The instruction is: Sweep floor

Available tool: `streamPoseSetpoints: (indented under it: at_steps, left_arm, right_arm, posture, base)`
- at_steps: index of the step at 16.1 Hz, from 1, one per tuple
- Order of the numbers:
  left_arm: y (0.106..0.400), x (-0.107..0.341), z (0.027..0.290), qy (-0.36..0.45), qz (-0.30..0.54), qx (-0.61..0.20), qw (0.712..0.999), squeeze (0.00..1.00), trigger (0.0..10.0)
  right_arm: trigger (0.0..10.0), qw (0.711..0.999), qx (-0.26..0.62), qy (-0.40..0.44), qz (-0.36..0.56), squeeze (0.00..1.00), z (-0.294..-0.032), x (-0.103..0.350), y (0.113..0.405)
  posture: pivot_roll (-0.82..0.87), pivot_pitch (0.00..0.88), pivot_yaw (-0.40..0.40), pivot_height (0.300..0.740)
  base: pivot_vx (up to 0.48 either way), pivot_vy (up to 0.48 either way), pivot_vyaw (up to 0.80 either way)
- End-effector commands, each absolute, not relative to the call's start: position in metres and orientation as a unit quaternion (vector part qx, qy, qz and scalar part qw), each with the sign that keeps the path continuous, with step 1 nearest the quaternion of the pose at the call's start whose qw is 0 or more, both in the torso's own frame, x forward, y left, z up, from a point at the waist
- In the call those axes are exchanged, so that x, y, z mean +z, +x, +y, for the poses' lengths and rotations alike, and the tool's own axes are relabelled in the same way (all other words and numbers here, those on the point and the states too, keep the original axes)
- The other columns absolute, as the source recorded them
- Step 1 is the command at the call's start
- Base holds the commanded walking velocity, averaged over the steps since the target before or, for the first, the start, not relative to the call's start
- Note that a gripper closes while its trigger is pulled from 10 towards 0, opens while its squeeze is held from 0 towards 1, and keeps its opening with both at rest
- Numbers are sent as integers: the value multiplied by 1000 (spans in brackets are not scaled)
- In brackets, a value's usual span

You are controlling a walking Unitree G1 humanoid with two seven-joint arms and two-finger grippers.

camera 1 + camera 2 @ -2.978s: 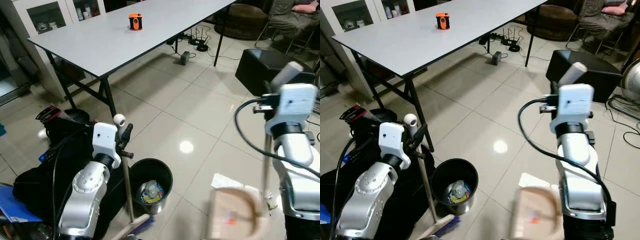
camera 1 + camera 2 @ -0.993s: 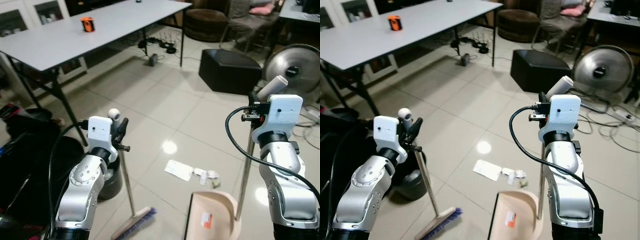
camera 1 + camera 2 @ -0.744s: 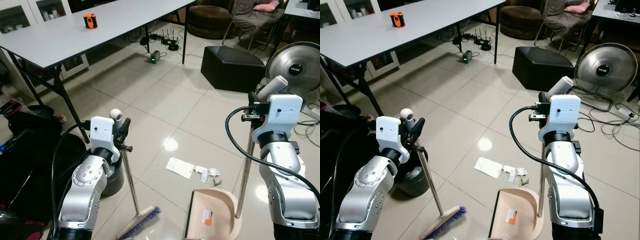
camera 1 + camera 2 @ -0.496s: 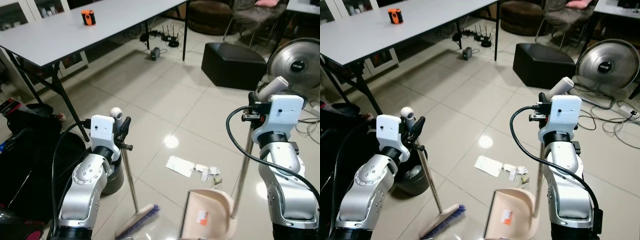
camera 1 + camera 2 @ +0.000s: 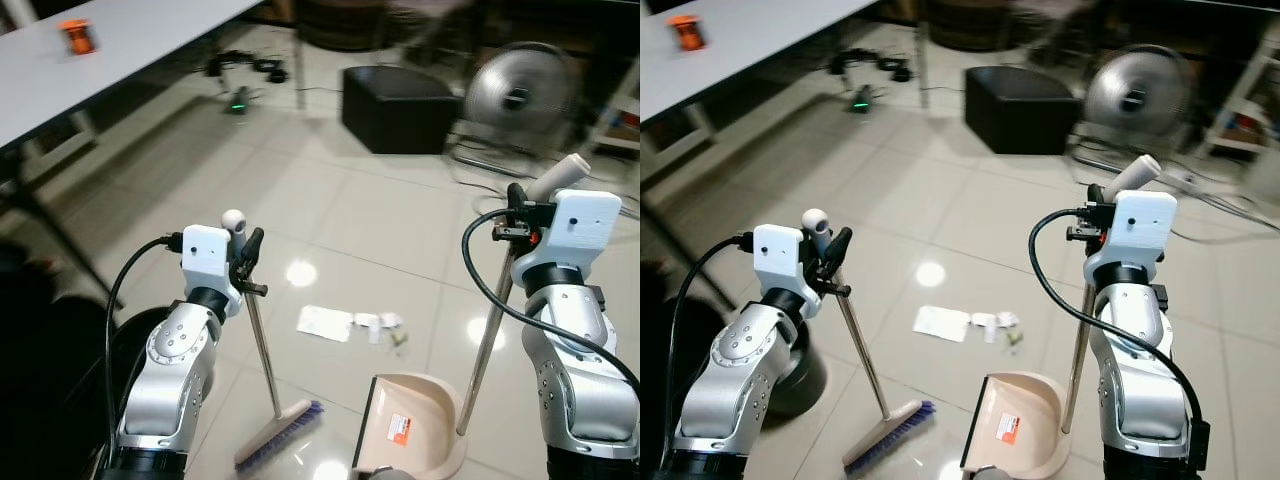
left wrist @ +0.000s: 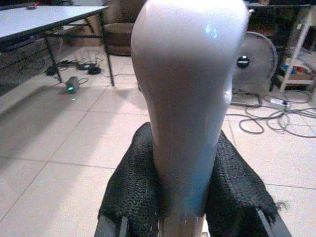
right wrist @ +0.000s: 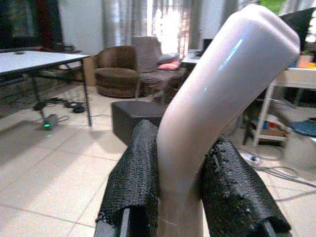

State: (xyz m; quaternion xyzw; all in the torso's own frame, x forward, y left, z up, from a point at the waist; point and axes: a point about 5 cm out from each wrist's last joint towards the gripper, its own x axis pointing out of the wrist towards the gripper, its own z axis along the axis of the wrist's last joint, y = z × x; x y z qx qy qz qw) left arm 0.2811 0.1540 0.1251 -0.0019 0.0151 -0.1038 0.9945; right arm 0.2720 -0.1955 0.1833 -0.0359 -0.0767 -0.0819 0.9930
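The left gripper point(image 5: 250, 262) has its jaws clamped on the upper end of the broom point(image 5: 263, 352), just under the rounded white cap of the handle point(image 6: 190, 94); in the left wrist view the two black fingers point(image 6: 133, 190) press against both sides of that pale handle. The metal pole slants down from the grip to the broom head point(image 5: 279, 436), whose purple bristles rest on the tiled floor point(image 5: 330, 215) in front of the robot's left side.

The right gripper point(image 5: 517, 215) is clamped on the bent grey handle point(image 7: 217, 94) of the dustpan point(image 5: 412, 425); the right wrist view shows its fingers point(image 7: 136, 177) closed on either side of the handle. The dustpan's long pole runs down to the beige pan, which sits on the floor just beside the broom head, towards the robot's right, with an orange label inside it.

On the floor just beyond the pan's open mouth lies the litter: a flat white sheet of paper point(image 5: 323, 322) and, beside it, some small crumpled scraps point(image 5: 378, 324). The broom head is apart from them.

Farther off stand a black box point(image 5: 397, 106) and a round fan point(image 5: 515, 92), both blurred. A grey desk point(image 5: 120, 40) runs along the robot's left, with a small orange thing point(image 5: 77, 36) near its edge.
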Motion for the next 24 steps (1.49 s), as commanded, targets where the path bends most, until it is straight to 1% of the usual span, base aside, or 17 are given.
streamPoseSetpoints:
  at_steps: [1, 6, 13, 20, 24]
  left_arm:
    - [285, 137, 156, 0, -12, -99, 995, 0, 10000]
    - [288, 141, 157, -7, -22, -94, 995, 0, 10000]
    - [290, 144, 158, -10, -29, -83, 996, 0, 10000]
    - [293, 156, 155, -9, -63, -90, 994, 0, 10000]
    - [293, 156, 156, -10, -65, -90, 994, 0, 10000]
  right_arm:
    - [10000, 991, -83, -33, -101, 0, -195, 195, 271]
    - [10000, 990, -93, -32, -105, 0, -197, 197, 270]
    - [10000, 989, -95, -33, -106, 0, -198, 199, 270]
    - [10000, 989, -96, -33, -105, 0, -198, 199, 269]
    - [10000, 989, -94, -34, -105, 0, -197, 199, 269]
  posture:
    - [-47, 0, 34, 740]
    - [-64, 0, 47, 740]
    - [-66, 6, 45, 740]
    - [-68, 12, 47, 740]
    - [-65, 14, 45, 740]
  base:
    - [0, 0, -800]
    - [0, 0, -800]
    - [0, 0, -800]
    - [0, 0, -800]
    - [253, 0, -125]
